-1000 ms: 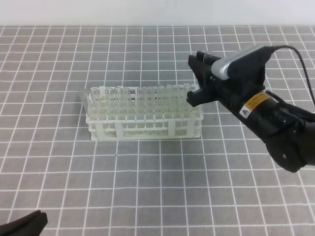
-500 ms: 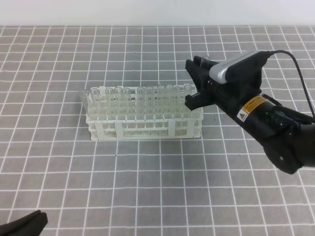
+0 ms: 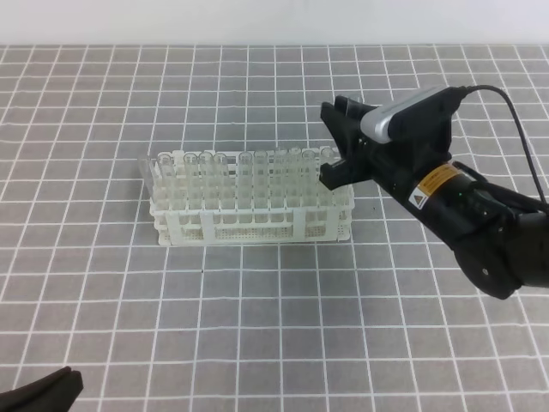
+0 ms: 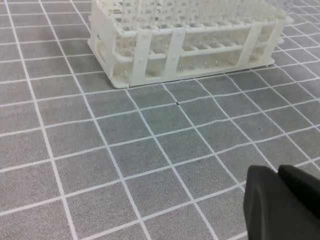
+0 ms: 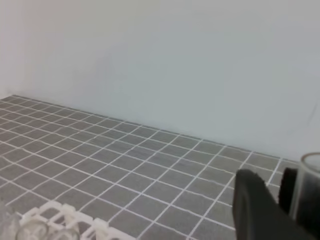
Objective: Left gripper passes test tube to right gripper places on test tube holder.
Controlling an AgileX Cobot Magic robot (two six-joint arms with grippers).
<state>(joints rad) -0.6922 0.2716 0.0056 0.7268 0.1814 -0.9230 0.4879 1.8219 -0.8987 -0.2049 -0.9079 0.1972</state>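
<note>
Your test tube (image 5: 309,187) shows only in the right wrist view, as a clear glass rim and upper wall standing upright at the far right edge, just beside the black fingers (image 5: 255,207) of the right gripper (image 3: 337,137). From that view the tube appears to sit between the fingers, so you can take the claw as narrowly parted and closed on the glass, though the contact itself is cut off by the frame edge. In the high view you cannot make out the tube in the claw at all; you see the right gripper hanging over the right end of the test tube holder (image 3: 253,225), tilted, with its silver-grey module (image 3: 403,114) on top and a yellow warning sticker (image 3: 431,184) on the arm behind it. The holder is a white lattice rack standing flat on the grey, white-lined grid surface (image 3: 274,326), with rows of clear tubes upright in its holes; one tube at its far left end leans outward. Your left gripper (image 3: 43,393) is low in the bottom left corner of the high view, well apart from the rack, and its black fingers (image 4: 280,205) show pressed together with nothing between them in the left wrist view. Behind the surface, the right wrist view shows a plain pale wall (image 5: 160,60).
</note>
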